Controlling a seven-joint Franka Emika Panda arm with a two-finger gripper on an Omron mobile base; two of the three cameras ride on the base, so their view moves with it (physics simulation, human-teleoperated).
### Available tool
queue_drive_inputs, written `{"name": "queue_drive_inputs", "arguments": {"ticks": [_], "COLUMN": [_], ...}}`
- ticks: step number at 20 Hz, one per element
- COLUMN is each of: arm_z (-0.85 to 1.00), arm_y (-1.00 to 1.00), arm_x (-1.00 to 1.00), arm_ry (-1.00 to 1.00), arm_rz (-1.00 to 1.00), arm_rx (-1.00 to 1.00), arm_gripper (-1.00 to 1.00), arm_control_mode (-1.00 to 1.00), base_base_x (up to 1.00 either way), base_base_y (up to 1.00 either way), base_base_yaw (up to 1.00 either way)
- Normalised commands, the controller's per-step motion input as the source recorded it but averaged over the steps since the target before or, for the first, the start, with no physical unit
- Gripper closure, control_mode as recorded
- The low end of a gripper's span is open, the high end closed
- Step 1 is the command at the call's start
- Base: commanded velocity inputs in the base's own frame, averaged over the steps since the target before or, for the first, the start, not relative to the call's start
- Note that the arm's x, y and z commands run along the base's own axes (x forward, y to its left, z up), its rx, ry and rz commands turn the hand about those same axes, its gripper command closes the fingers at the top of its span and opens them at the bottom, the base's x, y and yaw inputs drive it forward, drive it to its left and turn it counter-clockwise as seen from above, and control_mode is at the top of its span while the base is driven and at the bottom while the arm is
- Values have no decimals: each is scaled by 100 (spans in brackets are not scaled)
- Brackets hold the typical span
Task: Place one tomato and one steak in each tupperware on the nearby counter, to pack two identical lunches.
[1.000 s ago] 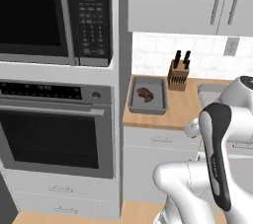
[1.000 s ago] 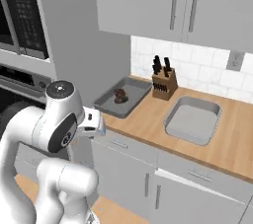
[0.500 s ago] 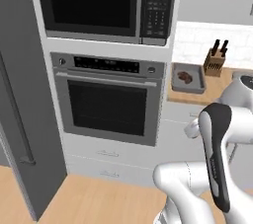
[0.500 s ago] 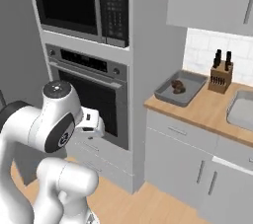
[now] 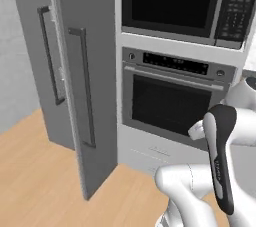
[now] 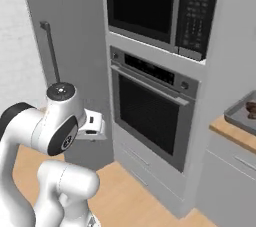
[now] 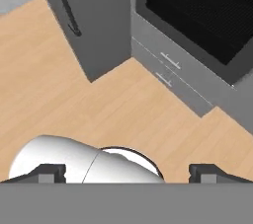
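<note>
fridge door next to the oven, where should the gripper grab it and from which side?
Take the fridge's nearer handle, the long vertical bar, around mid-height. It stands off the door face on short brackets, so open fingers can probably straddle it side to side, coming straight in from the front. The gripper is open and holds nothing, so it looks free to do that. The oven sits just beside it.

Glossy white rounded arm (image 5: 200,191) with dark grey joint bands and a round grey cap
</note>
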Motion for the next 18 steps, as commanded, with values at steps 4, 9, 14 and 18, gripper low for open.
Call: {"name": "queue_drive_inputs", "arguments": {"ticks": [4, 9, 14, 18], "arm_z": [0, 0, 0, 0], "arm_y": [0, 0, 0, 0], "arm_x": [0, 0, 0, 0], "arm_ry": [0, 0, 0, 0], "arm_rz": [0, 0, 0, 0], "arm_rx": [0, 0, 0, 0], "arm_gripper": [-100, -100, -100, -100], "arm_control_mode": [100, 100, 100, 100], "base_base_x": [0, 3, 41, 95], "base_base_y": [100, 100, 100, 92], "base_base_yaw": [64, 60, 49, 31]}}
